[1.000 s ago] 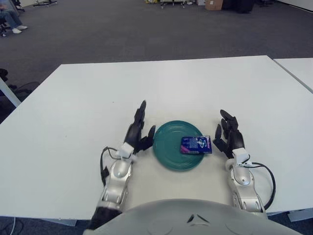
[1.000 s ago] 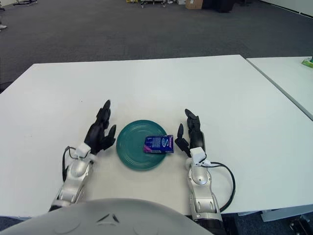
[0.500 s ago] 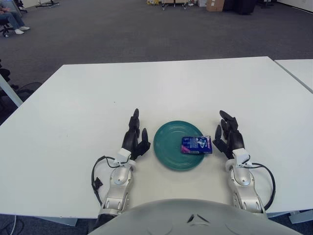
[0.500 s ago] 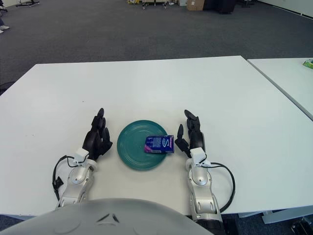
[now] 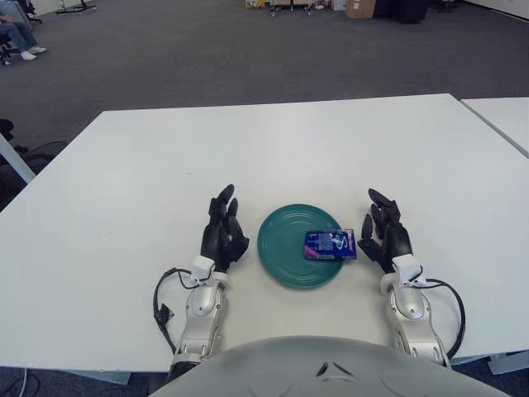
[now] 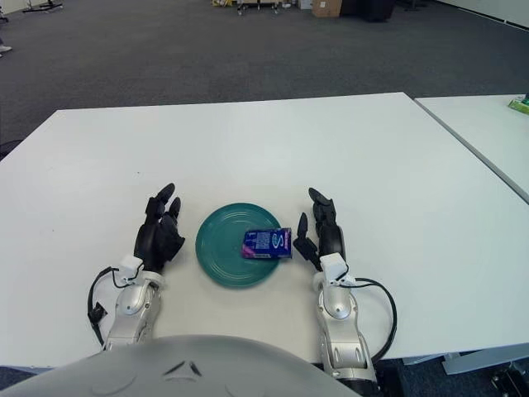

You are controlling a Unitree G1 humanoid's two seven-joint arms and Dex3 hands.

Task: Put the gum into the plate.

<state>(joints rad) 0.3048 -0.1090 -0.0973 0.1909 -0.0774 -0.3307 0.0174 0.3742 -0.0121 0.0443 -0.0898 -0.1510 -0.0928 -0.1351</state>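
A blue and purple gum pack [image 5: 331, 245] lies on the right side of the round teal plate [image 5: 285, 250], its right end over the rim. The plate sits near the front middle of the white table [image 5: 273, 157]. My left hand [image 5: 221, 232] shows just left of the plate, fingers relaxed and holding nothing. My right hand [image 5: 383, 235] shows just right of the plate, close to the gum pack but apart from it, fingers spread and holding nothing.
A second white table [image 6: 488, 132] stands to the right across a narrow gap, with a small green item [image 6: 520, 105] on it. Dark carpet lies beyond the far edge. Black cables loop from both wrists near the table's front edge.
My left hand has drawn back from the plate's left rim, moving left and toward me. The right hand, the plate and the gum pack have barely moved.
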